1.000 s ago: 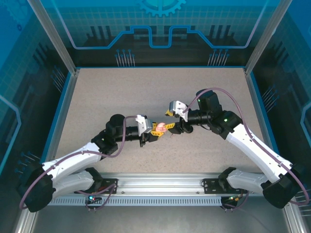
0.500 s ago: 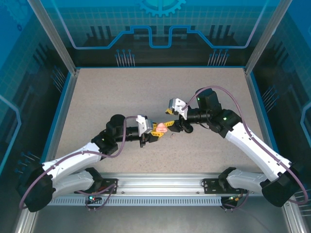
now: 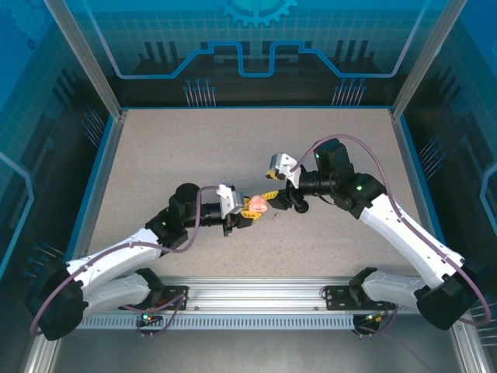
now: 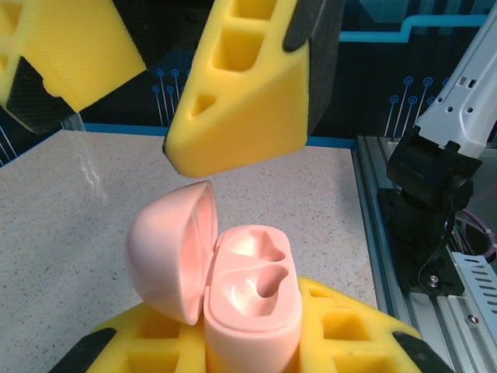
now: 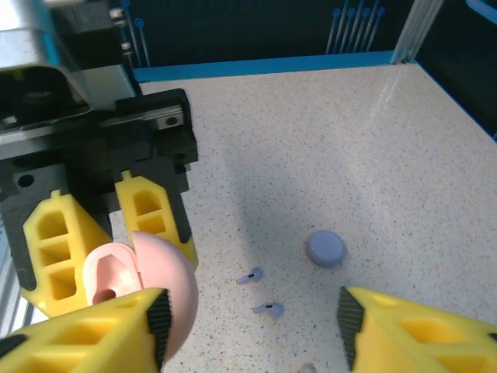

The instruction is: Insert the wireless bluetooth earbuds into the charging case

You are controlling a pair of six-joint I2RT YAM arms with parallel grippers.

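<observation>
The left gripper (image 3: 248, 213) is clamping one open pink clamshell charging case (image 4: 250, 289) (lid tipped aside). The right gripper (image 5: 252, 334) is hovering above it, jaws apart. Two tiny lilac stemmed earbuds (image 5: 250, 276) (image 5: 269, 309) are lying on the speckled table (image 5: 349, 140) near one round lilac case (image 5: 325, 249).

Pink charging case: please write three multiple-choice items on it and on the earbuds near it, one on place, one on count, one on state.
1. Where is the pink charging case?
A. lying loose, nothing holding it
B. held by the left gripper
C. stacked on a black case

2. How many lilac earbuds lie on the table in the right wrist view?
A. one
B. four
C. two

3. What is the state of the lid of the pink case?
A. open, both wells empty
B. shut
C. open, a bud in each well

Answers: 1 B, the gripper clamps its base; 2 C, two buds lie beside the round lilac case; 3 A, the left wrist view shows both wells bare.
</observation>
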